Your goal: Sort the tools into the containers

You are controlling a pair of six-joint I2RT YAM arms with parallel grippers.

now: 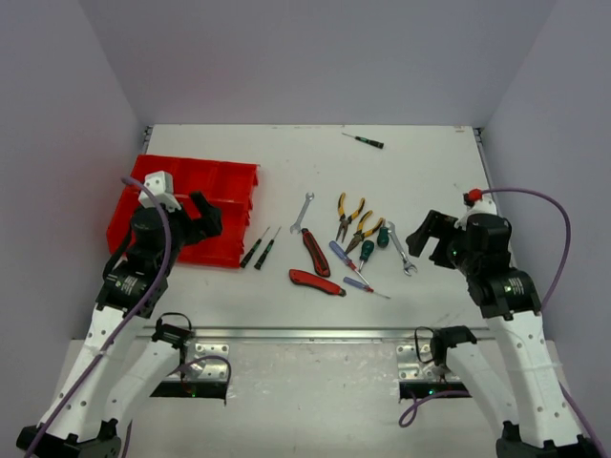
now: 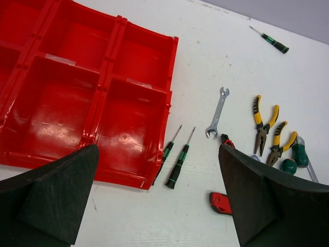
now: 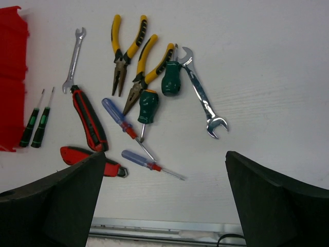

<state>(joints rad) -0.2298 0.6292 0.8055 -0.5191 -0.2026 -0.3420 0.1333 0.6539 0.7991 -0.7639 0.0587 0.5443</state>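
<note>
The red tray [image 1: 229,176] sits at the left with its compartments empty [image 2: 77,87]. My left gripper [image 1: 205,218] hovers open and empty over its front right corner [image 2: 157,170]. Two small black-green screwdrivers [image 1: 260,248] lie against the tray's right edge. In the middle lie a silver wrench [image 1: 303,212], two yellow pliers [image 3: 126,51], two red-black knives [image 3: 88,118], two blue screwdrivers [image 3: 121,116], two green stubby screwdrivers [image 3: 149,105] and a second wrench [image 3: 203,100]. My right gripper [image 1: 430,239] is open and empty [image 3: 165,159], just right of them.
A lone black-green screwdriver [image 1: 365,141] lies near the far edge, also in the left wrist view [image 2: 272,41]. A metal rail [image 1: 305,334] runs along the table's near edge. Grey walls close in the left, right and back.
</note>
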